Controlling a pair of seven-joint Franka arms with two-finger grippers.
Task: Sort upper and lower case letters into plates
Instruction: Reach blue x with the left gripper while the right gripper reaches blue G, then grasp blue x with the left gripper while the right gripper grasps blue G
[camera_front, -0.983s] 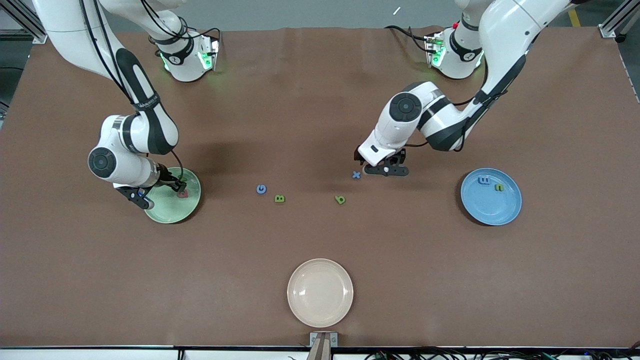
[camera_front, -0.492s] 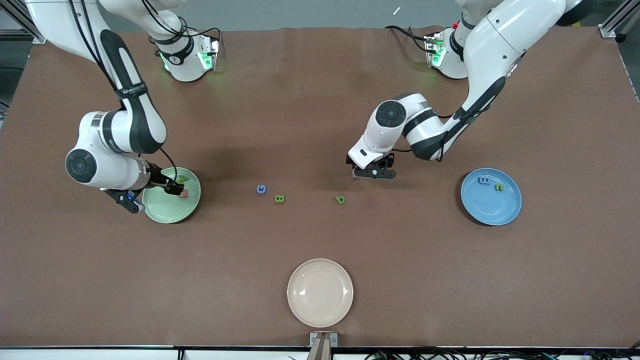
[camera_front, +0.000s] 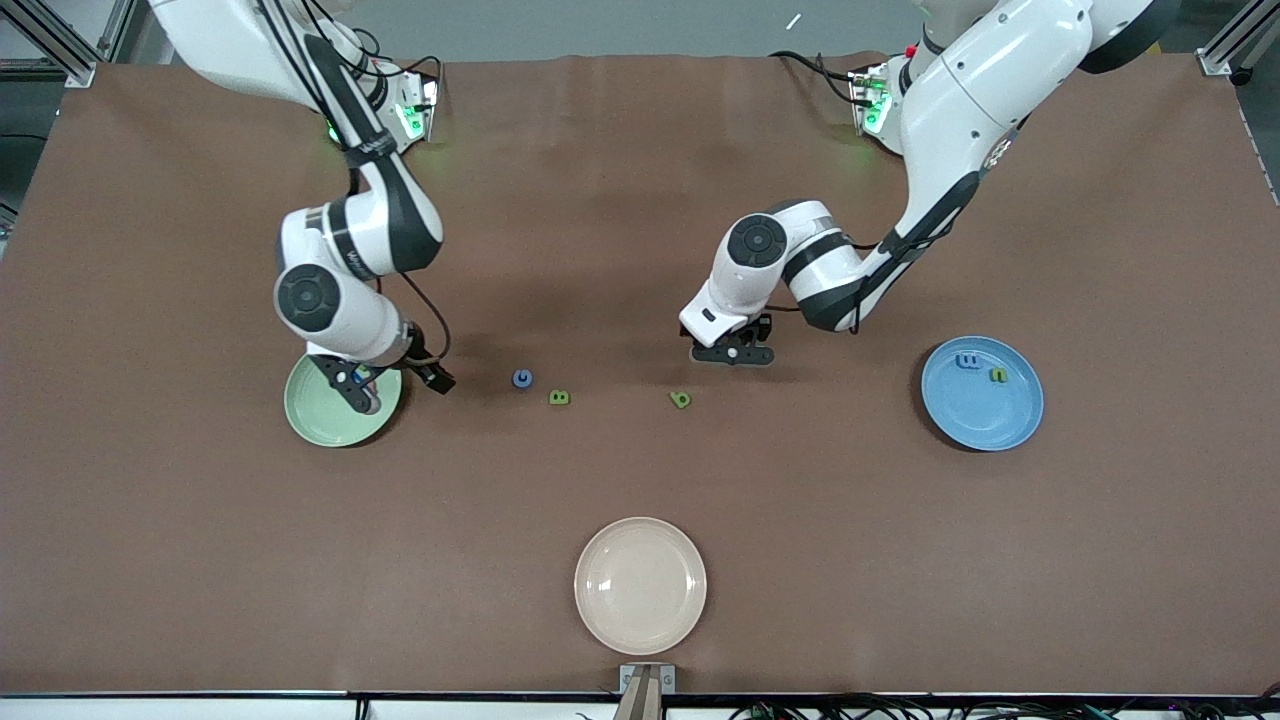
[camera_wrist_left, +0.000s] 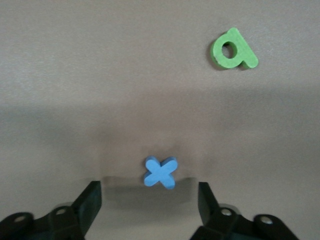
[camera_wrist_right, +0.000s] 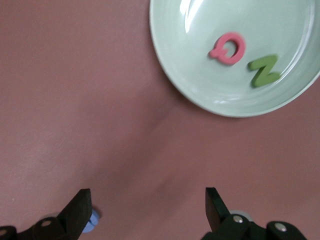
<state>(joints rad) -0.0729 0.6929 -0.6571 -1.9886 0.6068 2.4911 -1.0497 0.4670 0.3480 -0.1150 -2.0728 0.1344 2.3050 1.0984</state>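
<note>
**A:** Where is the left tool (camera_front: 733, 355)?

**B:** Low over the middle of the bench (camera_front: 640, 200), directly above the blue x (camera_wrist_left: 160, 173). In the left wrist view its jaws stand apart with the x centred in the gap, level with the fingertips (camera_wrist_left: 92, 192) and touching neither. It is open and holding nothing.

**A:** Does the x have a long axis to line up with?

**B:** No, its arms are about equal, so any closing line should suit. What matters is that it sits squarely between the jaws. I'd judge a short drop and a squeeze would take it.

**A:** And where would it go from there?

**B:** To the sky blue plate (camera_front: 985, 420) at the left arm's end of the bench, where the blue m (camera_front: 968, 361) and green n (camera_front: 997, 375) already lie. The green b (camera_front: 680, 399) is on the bench just beside the left tool, nearer the front camera.

**A:** What about the right tool (camera_front: 400, 390)?

**B:** It is spread wide and empty, over the edge of the mint green plate (camera_front: 310, 420) on the side facing the middle of the bench. The pink Q (camera_wrist_right: 228, 48) and green N (camera_wrist_right: 264, 70) rest in that plate.

**A:** Which capitals are left?

**B:** The blue G (camera_front: 522, 378) and green B (camera_front: 559, 397), side by side on the bench. The G is the one closer to the right tool — that arm is clearly the nearer.
</note>
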